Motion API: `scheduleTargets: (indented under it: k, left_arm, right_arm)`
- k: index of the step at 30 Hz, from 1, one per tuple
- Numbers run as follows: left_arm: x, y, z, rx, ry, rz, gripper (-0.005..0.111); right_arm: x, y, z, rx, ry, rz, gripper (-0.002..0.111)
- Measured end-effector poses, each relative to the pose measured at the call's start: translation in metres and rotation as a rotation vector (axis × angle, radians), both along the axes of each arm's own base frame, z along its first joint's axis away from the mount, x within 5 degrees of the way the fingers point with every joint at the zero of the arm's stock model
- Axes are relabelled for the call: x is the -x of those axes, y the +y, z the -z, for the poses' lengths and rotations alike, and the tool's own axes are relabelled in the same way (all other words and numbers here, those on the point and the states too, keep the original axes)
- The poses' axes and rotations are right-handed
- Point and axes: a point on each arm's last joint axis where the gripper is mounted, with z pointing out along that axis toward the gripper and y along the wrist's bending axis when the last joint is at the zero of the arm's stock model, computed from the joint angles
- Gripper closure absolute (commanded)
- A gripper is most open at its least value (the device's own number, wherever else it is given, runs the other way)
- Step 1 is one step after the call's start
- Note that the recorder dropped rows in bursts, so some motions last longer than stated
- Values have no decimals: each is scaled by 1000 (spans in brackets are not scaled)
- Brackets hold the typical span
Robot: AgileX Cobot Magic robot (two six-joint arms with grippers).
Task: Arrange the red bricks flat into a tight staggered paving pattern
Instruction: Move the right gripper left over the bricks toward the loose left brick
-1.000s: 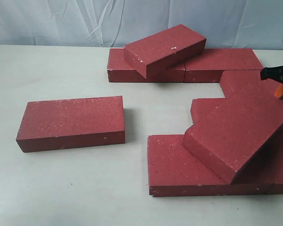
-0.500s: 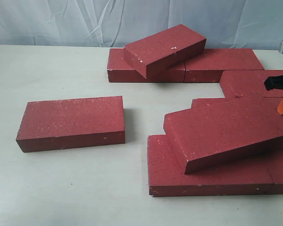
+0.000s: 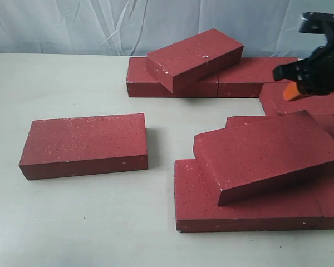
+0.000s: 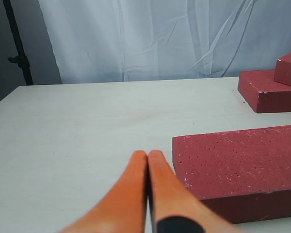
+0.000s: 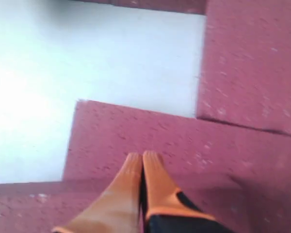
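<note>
- the right gripper (image 3: pixel 290 90) hung in the air over the right rear of the bricks (image 3: pixel 256 167), touching none of them. in its wrist view the orange fingers (image 5: pixel 131 172) were pressed together with nothing between them, above blurred brick faces.
- the left gripper (image 4: pixel 148 162) hung well above the table (image 4: pixel 77 121), its tips also closed on each other and empty. it was just beside the end of the lone brick (image 4: pixel 237 162) and did not show in the exterior view.
- the lone brick lay flat on the left of the table, well apart from the rest.
- at the back, the back-left brick (image 3: pixel 138 83) and back-right brick (image 3: pixel 261 71) lay flat, end to end and touching.
- the skewed brick (image 3: pixel 193 58) rested on top of those two across their joint, turned at an angle to them and tilted.
- near the front right, the front brick (image 3: pixel 203 203) lay flat at the near side of a group of flat bricks.
- the top brick (image 3: pixel 264 150) lay tilted on that group, overlapping the front brick and the middle brick (image 3: pixel 239 120) behind it.
- the far-right brick (image 3: pixel 300 103) lay flat under the right gripper, and more bricks ran past the right edge of the view.
- a pale curtain (image 4: pixel 160 39) hung behind the table.
</note>
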Motion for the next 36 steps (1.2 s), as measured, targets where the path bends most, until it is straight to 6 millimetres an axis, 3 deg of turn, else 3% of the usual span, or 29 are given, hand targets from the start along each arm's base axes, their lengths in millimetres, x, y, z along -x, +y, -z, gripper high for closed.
scheduleTargets:
  k: [5, 10, 18, 30, 36]
  left_arm:
    - [0, 0, 0, 0, 0, 0, 107]
    - [0, 0, 0, 0, 0, 0, 107]
    - [0, 0, 0, 0, 0, 0, 107]
    - [0, 0, 0, 0, 0, 0, 107]
    - [0, 0, 0, 0, 0, 0, 107]
  right_arm:
    - [-13, 49, 11, 0, -17, -122, 109]
    - [-26, 74, 25, 30, 13, -208, 109]
    - [-27, 71, 41, 120, 187, -296, 109]
    - [-17, 62, 33, 211, 314, -350, 109]
    - [-20, 64, 29, 201, 270, -336, 109]
